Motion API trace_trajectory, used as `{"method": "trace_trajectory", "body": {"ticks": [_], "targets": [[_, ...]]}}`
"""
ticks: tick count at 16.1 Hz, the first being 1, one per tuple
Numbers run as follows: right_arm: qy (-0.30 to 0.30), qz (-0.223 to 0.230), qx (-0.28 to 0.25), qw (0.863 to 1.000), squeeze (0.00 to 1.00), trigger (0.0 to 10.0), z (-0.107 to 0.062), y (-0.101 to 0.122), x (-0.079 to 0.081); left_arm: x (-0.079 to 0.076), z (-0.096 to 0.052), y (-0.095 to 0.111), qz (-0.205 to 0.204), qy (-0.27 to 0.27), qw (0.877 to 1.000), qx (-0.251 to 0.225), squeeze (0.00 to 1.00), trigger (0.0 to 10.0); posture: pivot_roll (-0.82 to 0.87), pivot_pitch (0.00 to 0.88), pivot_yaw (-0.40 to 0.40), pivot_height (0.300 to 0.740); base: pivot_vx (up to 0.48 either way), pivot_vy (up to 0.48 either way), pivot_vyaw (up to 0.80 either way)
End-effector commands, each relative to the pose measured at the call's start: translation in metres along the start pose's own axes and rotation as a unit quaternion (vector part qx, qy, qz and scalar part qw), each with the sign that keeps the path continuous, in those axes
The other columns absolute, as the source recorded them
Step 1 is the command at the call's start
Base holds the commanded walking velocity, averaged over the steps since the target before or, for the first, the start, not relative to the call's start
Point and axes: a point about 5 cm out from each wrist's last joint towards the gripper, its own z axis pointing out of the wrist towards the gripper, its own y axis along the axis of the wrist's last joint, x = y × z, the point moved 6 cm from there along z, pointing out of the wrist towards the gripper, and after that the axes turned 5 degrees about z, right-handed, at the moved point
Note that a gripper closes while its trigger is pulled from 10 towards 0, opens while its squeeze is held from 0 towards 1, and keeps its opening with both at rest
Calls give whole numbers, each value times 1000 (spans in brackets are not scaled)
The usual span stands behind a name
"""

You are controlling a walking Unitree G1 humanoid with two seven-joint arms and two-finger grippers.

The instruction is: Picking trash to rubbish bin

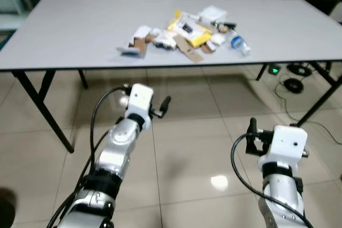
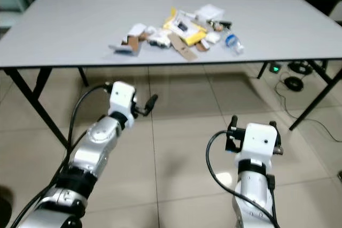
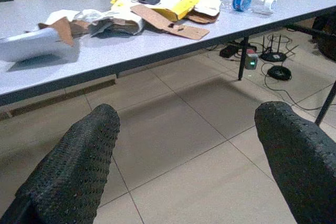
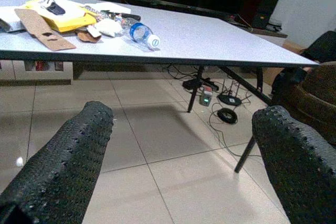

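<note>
Nothing grabbed yet, I'm on the approach step. Both claws are spread apart and empty: left gripper point(image 1: 166, 101) and right gripper point(image 1: 251, 127) hang over the floor, short of the table point(image 1: 64, 36). Trash pile point(image 1: 184, 34) sits at 12 o'clock, well apart; bottle point(image 4: 137, 32) at 1. Next I'd walk closer.

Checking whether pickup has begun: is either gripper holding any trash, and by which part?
Nothing is held. The left gripper and right gripper are both open over the floor, short of the table with the trash pile.
</note>
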Motion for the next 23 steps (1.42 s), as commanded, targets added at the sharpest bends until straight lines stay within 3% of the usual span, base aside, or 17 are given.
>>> {"method": "trace_trajectory", "body": {"ticks": [1,6,9,12,14,16,17,19,21,23], "targets": [[-12,-7,2,1000,0,10000,0,-1,-10,-15,5,6,1,-17,1000,-6,0,10000,90,56,-37,740,349,-326,0],[-5,7,-2,1000,0,10000,1,2,-9,-14,6,5,-2,-13,1000,-3,0,10000,90,58,-38,740,113,-406,0],[-5,41,11,999,0,10000,6,2,-10,-13,6,5,-2,-8,1000,-3,0,10000,91,58,-38,740,0,-421,0],[15,62,9,998,0,10000,12,8,-2,-9,7,5,2,1,1000,-1,0,10000,93,58,-36,740,0,-420,0],[33,70,7,997,0,10000,15,14,5,1,7,5,11,22,1000,0,0,10000,96,58,-35,740,0,-420,0],[61,82,1,995,0,10000,19,20,11,25,2,-1,22,67,997,16,0,10000,115,59,-33,740,0,-420,0],[65,92,9,994,0,10000,19,19,13,29,0,-3,23,74,997,21,0,10000,115,59,-33,740,0,-420,0],[66,60,-22,996,0,10000,26,30,14,46,-8,-8,43,107,993,31,0,10000,134,64,-31,740,0,-407,0],[151,97,-37,983,0,10000,27,51,45,58,-17,-13,52,136,989,35,0,10000,156,68,-30,740,0,0,0],[198,97,-66,973,0,10000,25,70,66,65,-21,-11,67,164,984,33,0,10000,176,77,-42,740,0,0,0]]}}
